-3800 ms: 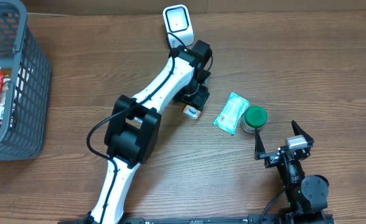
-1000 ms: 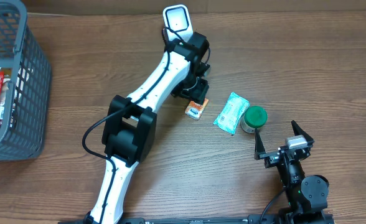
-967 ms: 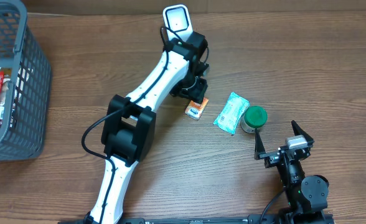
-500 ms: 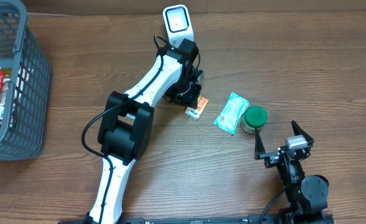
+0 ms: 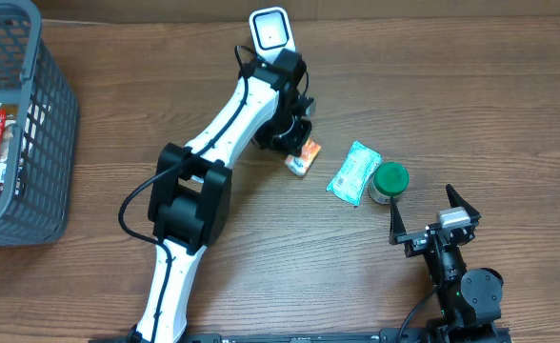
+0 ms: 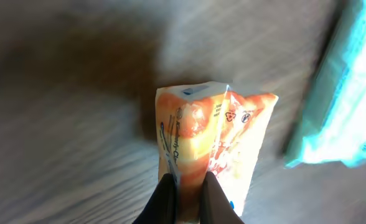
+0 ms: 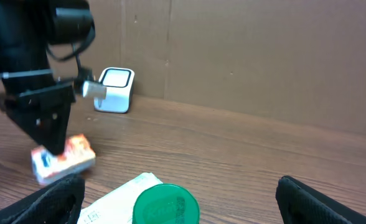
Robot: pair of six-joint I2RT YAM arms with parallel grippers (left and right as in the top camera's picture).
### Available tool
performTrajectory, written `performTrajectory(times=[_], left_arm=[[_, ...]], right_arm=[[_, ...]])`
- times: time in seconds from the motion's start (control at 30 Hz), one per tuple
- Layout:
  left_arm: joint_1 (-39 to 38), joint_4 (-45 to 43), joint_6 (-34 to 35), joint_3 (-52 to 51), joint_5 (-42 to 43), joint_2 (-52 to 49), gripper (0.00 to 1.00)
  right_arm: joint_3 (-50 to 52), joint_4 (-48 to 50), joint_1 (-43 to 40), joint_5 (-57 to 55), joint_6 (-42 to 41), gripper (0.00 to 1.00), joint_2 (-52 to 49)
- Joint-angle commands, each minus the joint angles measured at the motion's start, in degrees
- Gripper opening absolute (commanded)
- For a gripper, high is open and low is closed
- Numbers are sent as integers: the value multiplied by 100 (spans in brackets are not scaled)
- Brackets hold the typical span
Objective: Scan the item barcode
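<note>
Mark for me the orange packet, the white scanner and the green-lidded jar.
orange packet [image 6: 223,140]: left wrist view, middle of its printed face.
white scanner [image 5: 270,30]: overhead view, centre of its top face.
green-lidded jar [image 5: 390,178]: overhead view, centre of the green lid.

Left arm [image 5: 232,119] reaches far forward with left tool [image 5: 299,151] pinched closed; right tool [image 5: 425,214] gapes wide.

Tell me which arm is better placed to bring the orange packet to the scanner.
Left. The left pincer is shut on the orange packet, close to the white scanner. The right pincer is open, empty, and farther from both.
</note>
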State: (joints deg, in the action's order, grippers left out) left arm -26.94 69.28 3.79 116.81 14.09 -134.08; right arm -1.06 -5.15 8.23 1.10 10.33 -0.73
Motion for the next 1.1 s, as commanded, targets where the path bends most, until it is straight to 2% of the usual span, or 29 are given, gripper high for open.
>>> performTrajectory(times=[0.0,0.3,0.47,0.73,1.07], left_arm=[[-332,125,452,212,-1637,573,4],[-1685,319,1864,-269,-5005,568,4],[-2258,-2,2439,-813,-6251,514,4],[-2490,-507,2828,-1381,-6398,507,4],[-2439,-529,2924,-1447,-6216,546,6]], right_arm=[[61,33,-33,7,2,100,57],[61,33,-33,7,2,100,57],[61,33,-33,7,2,100,57],[61,33,-33,4,2,100,57],[61,33,-33,4,2,100,57]])
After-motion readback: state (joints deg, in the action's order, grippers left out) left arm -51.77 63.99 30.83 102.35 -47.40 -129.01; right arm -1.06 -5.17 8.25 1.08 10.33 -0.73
